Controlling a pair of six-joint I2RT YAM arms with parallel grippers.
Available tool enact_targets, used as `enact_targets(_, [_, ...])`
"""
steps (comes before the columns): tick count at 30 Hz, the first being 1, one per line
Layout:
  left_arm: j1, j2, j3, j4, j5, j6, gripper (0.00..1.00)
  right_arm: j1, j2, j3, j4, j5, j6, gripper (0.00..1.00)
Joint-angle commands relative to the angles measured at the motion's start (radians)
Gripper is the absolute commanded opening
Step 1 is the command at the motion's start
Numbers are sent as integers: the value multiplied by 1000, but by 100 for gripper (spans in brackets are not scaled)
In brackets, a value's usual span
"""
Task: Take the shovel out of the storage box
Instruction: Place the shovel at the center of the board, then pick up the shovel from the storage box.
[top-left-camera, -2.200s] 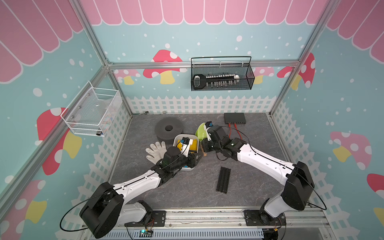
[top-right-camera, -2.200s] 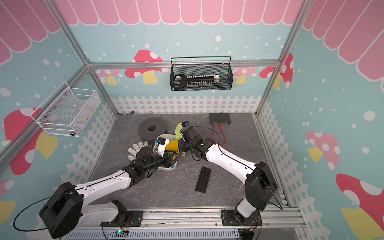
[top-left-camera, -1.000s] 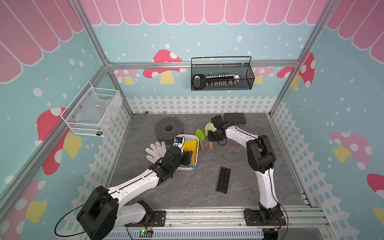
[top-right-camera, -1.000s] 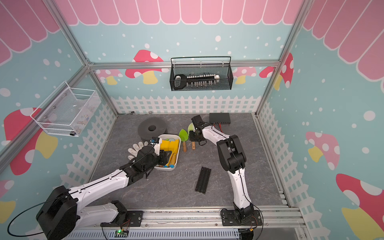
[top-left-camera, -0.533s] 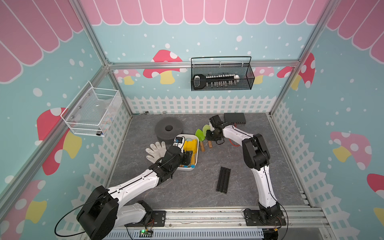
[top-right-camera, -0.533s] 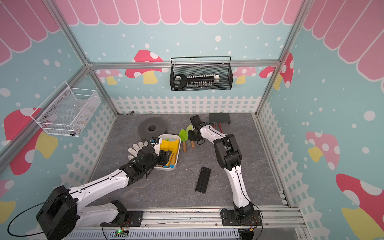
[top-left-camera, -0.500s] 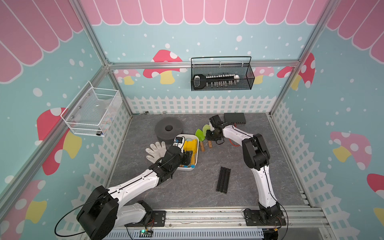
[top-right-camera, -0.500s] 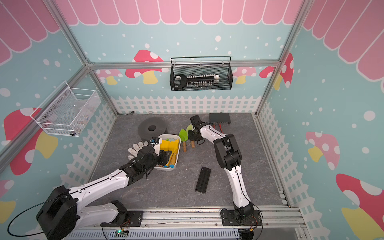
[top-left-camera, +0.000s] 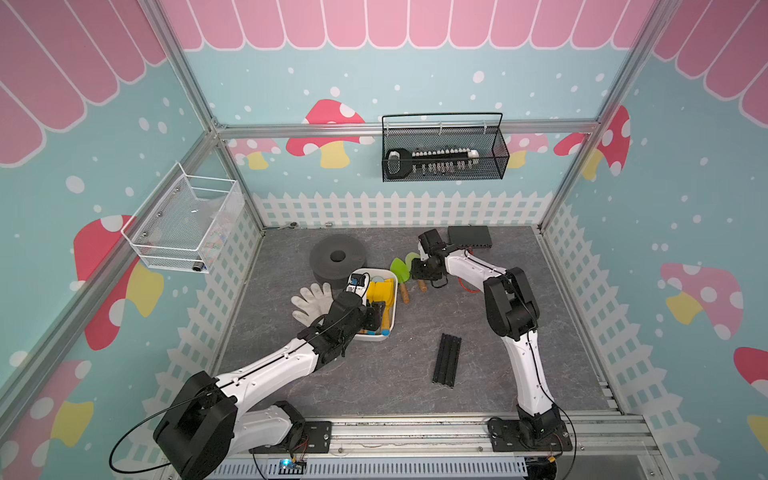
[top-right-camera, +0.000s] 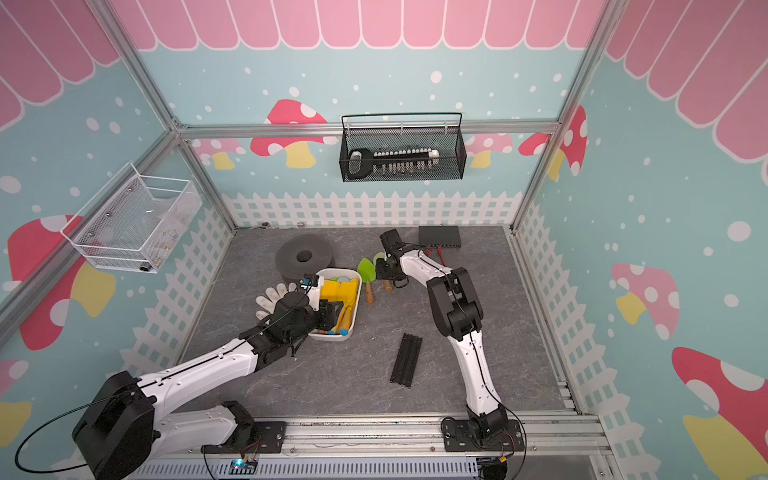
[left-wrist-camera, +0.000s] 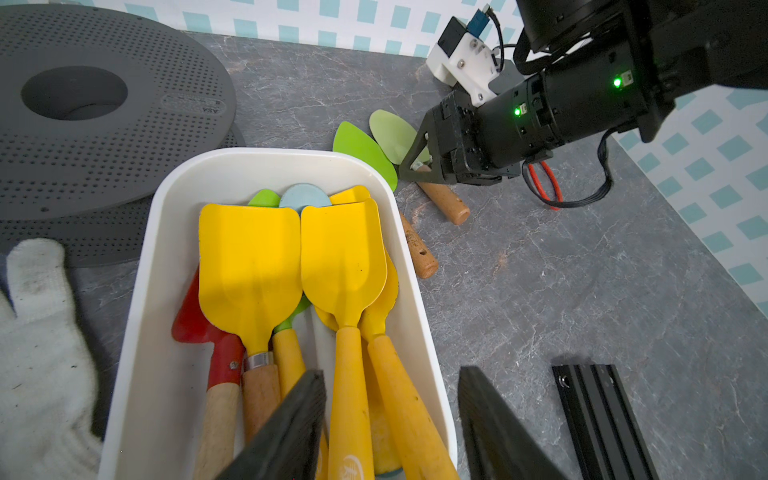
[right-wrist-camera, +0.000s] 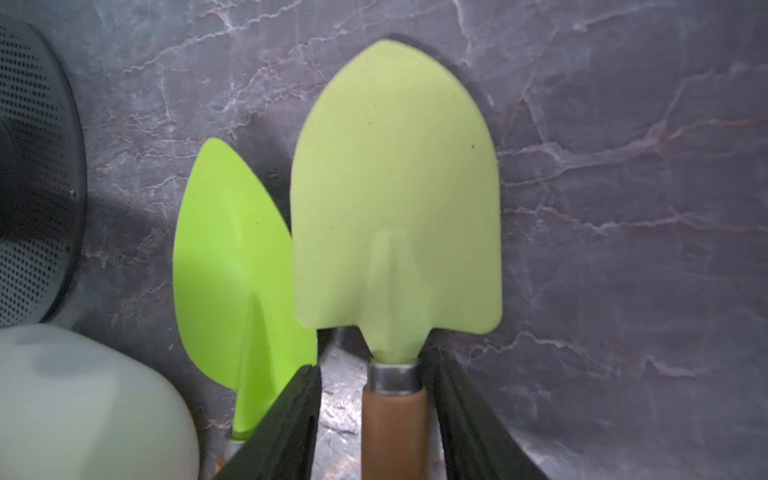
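The storage box is a white tub holding several shovels, mostly yellow, plus a red one. My left gripper hangs open over the handle end, both fingers above the box. Two green shovels lie on the table right of the box. The bright green shovel is nearer the box. The pale green shovel has its wooden handle between the open jaws of my right gripper, with a gap on one side.
A grey perforated disc sits behind the box and a white glove to its left. A black rail lies front right. A black device with red wires sits at the back. A black mesh basket and a white wire basket hang on the walls.
My right gripper carried the pale green shovel away from the box to the table on its right, and its jaws have now opened off the handle. The left arm has shifted a little and moved slightly lower.
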Motion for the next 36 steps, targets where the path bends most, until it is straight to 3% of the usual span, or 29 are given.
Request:
enact_targets(1, [4, 8, 29, -20, -1, 12, 55, -5, -24, -17, -19, 5, -26, 54])
enact_targets(14, [4, 11, 51, -65, -40, 5, 58, -3, -358, -249, 23, -17, -156, 65])
enact_targets(26, [4, 15, 62, -101, -91, -14, 59, -2, -680, -502, -5, -159, -199, 64])
enact_targets(36, [16, 72, 119, -208, -185, -90, 55, -2, -908, -768, 42, -121, -226, 63])
